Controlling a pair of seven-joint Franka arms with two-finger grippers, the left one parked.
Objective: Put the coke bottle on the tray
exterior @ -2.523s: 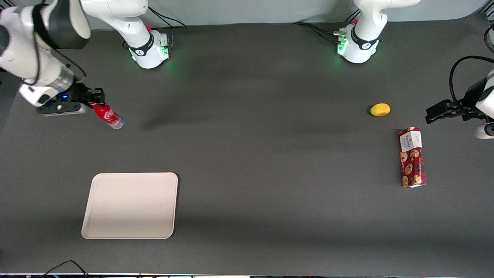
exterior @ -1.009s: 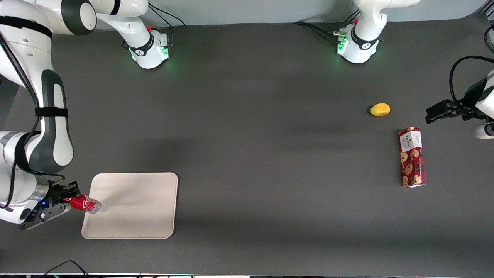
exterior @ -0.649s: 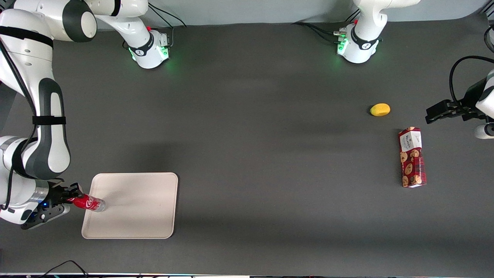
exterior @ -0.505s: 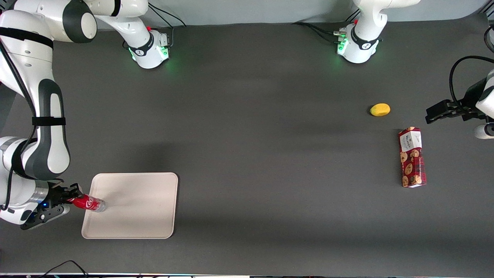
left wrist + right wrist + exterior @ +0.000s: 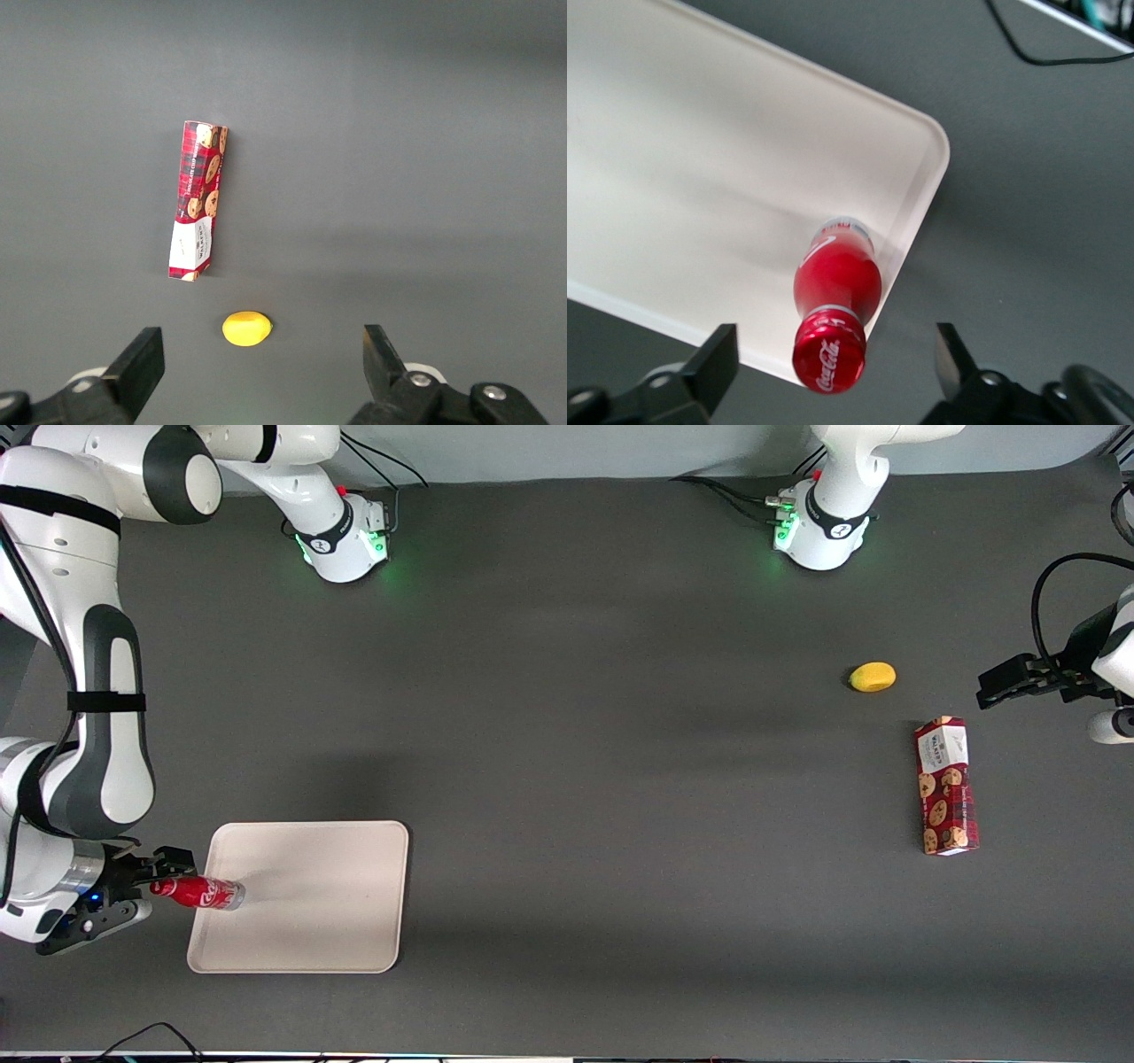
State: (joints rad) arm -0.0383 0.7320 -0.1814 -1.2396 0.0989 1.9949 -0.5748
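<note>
One coke bottle (image 5: 835, 297) stands just inside the tray (image 5: 700, 177) rim, so my hand (image 5: 833, 372) is spread wide.

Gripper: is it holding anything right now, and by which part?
Nothing. The gripper is open around the coke bottle's cap; the bottle stands on the tray.

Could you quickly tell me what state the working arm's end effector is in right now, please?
End effector: open, fingers apart around the coke bottle, whose base stands on the tray.
</note>
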